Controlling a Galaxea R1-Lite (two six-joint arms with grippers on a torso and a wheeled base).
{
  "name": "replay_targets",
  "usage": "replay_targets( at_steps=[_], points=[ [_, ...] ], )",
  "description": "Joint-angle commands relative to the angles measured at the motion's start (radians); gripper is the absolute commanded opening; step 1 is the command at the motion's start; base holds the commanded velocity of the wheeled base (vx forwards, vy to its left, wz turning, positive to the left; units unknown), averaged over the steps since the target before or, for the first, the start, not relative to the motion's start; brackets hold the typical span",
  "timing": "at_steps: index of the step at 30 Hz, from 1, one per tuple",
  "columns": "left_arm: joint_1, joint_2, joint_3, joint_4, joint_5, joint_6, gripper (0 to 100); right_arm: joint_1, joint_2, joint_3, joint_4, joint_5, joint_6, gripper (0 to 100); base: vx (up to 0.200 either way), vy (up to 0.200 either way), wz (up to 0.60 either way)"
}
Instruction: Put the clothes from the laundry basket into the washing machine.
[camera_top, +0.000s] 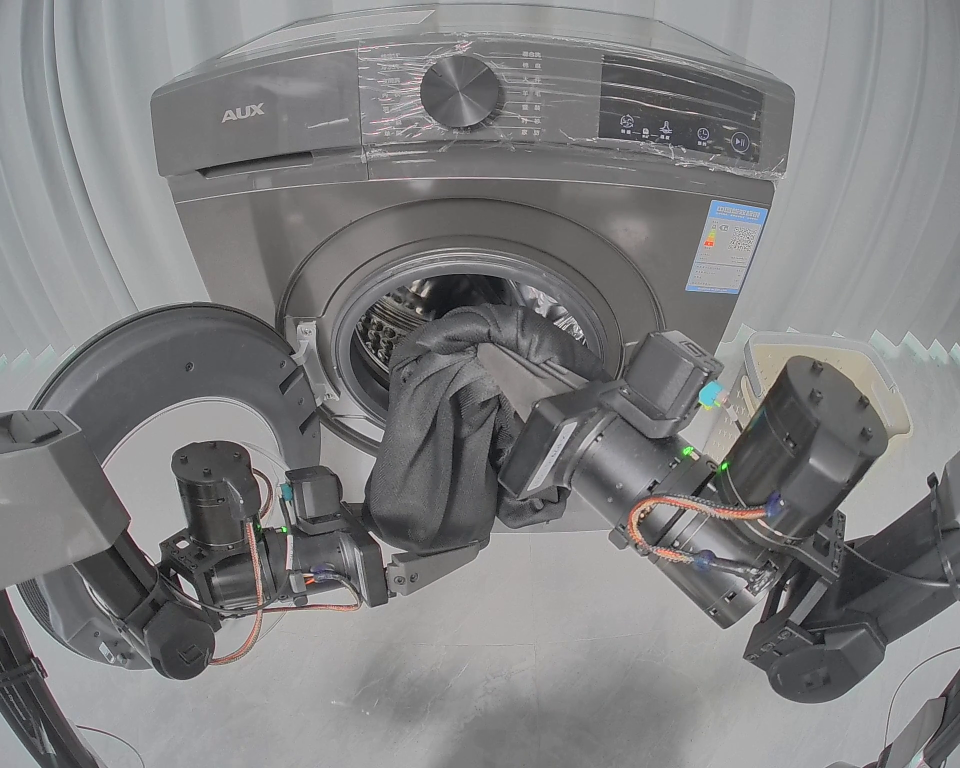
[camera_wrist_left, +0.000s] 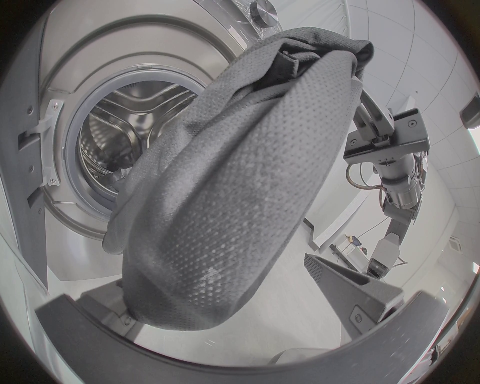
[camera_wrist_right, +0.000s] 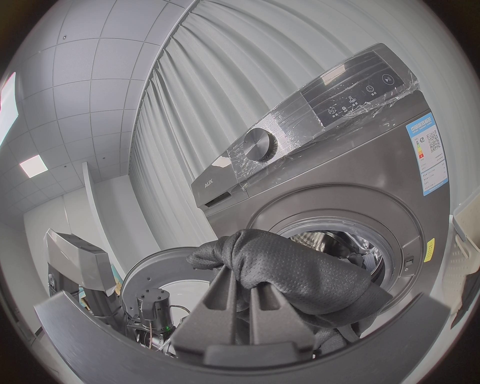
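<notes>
A black garment (camera_top: 445, 430) hangs in front of the washing machine's open drum (camera_top: 420, 300), its upper end draped over my right gripper (camera_top: 500, 360), which is shut on it. Seen from the right wrist, the two closed fingers (camera_wrist_right: 230, 300) sit under the bunched black garment (camera_wrist_right: 295, 270). My left gripper (camera_top: 440, 558) is low, beneath the hanging cloth, and open. From the left wrist, the black garment (camera_wrist_left: 225, 200) sags between the spread fingers (camera_wrist_left: 350, 290). The cream laundry basket (camera_top: 800, 350) stands right of the machine, partly hidden by my right arm.
The round door (camera_top: 170, 370) of the grey washing machine (camera_top: 300, 220) is swung open to the left, close to my left arm. Pale curtains hang behind the machine. The light floor (camera_top: 500, 650) lies in front.
</notes>
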Motion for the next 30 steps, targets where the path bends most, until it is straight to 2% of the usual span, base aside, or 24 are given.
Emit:
replay_targets(
  at_steps=[1,8,11,13,14,22,30],
  points=[
    [-0.009,-0.01,0.011,-0.001,0.003,0.001,100,-0.003,0.001,0.0,0.001,0.0,0.0,0,0.0,0.0,0.0],
    [-0.01,-0.014,0.039,-0.004,0.006,0.015,100,-0.012,0.007,-0.003,0.001,0.0,0.0,0,0.0,0.0,0.0],
    [-0.012,-0.01,0.045,-0.025,0.013,0.041,100,-0.011,0.007,-0.003,0.001,0.0,0.0,0,0.0,0.0,0.0],
    [-0.023,-0.004,0.04,-0.037,0.014,0.048,100,-0.011,0.007,-0.003,0.001,0.0,0.0,0,0.0,0.0,0.0],
    [-0.026,-0.001,0.04,-0.041,0.014,0.048,0,-0.011,0.008,-0.003,0.001,0.0,0.0,0,0.0,0.0,0.0],
    [-0.044,0.017,0.022,-0.076,0.071,0.05,0,-0.007,0.008,0.0,-0.001,-0.001,0.0,0,0.0,0.0,0.0],
    [-0.062,-0.007,0.065,-0.153,0.079,0.05,0,-0.029,0.019,0.004,0.001,-0.001,0.0,0,0.0,0.0,0.0]
  ],
)
